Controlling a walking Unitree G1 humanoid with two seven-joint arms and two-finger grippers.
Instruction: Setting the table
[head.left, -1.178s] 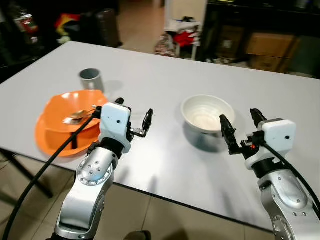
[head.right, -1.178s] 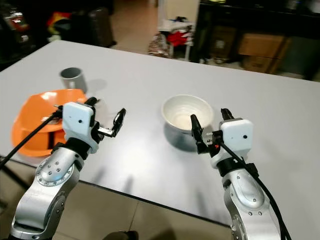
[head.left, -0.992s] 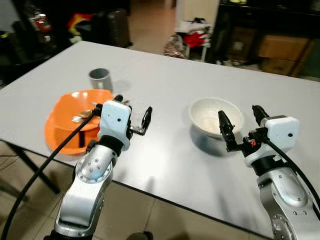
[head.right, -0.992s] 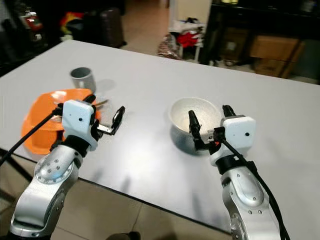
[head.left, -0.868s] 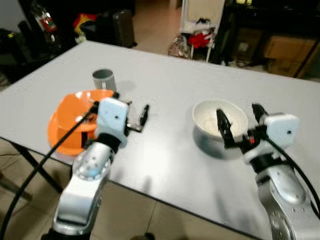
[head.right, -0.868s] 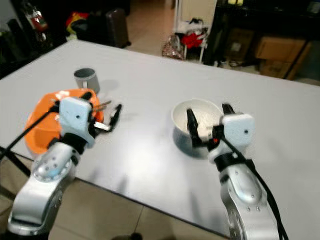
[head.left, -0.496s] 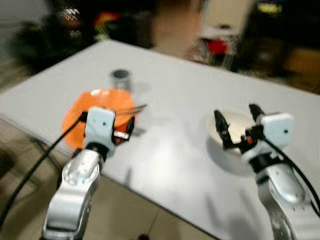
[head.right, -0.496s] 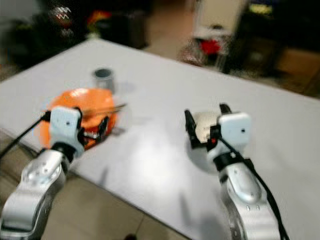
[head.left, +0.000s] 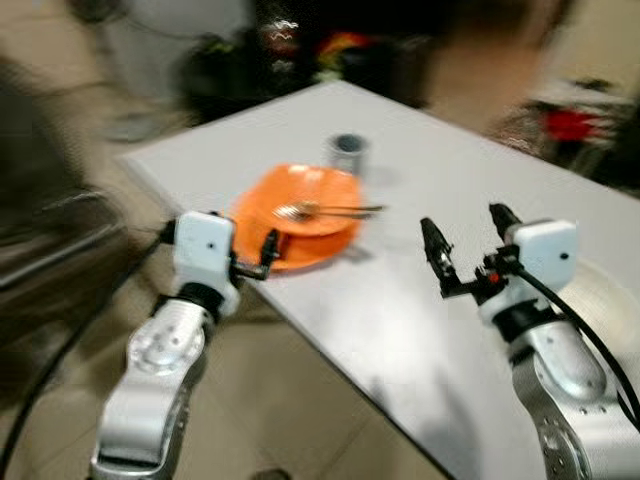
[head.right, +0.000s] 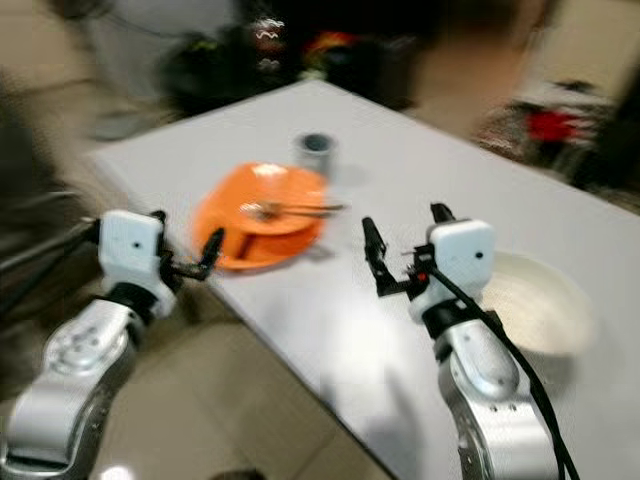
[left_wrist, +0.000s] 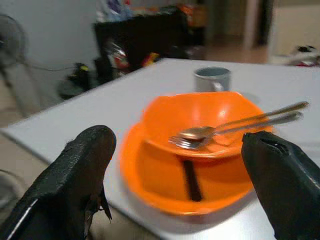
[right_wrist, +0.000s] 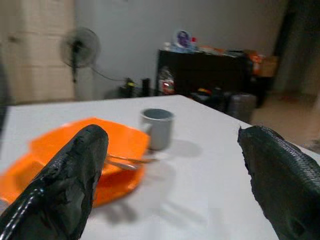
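Note:
An orange bowl sits on an orange plate near the table's left edge, with a spoon and fork resting across it. A grey mug stands just behind the plate. A white bowl sits on the table to the right, behind my right arm. My left gripper hangs open off the table's near edge, facing the plate. My right gripper is open above the table, right of the plate. Nothing is between either pair of fingers. The head views are blurred.
The white table runs diagonally, its corner at far left, with bare floor below it. A dark strip lies on the plate under the bowl. A standing fan and a dark cabinet stand beyond the table.
The whole view has swung left, so the camera has turned. The orange plate now lies ahead and the white bowl has slid to the right edge. Both grippers stay open.

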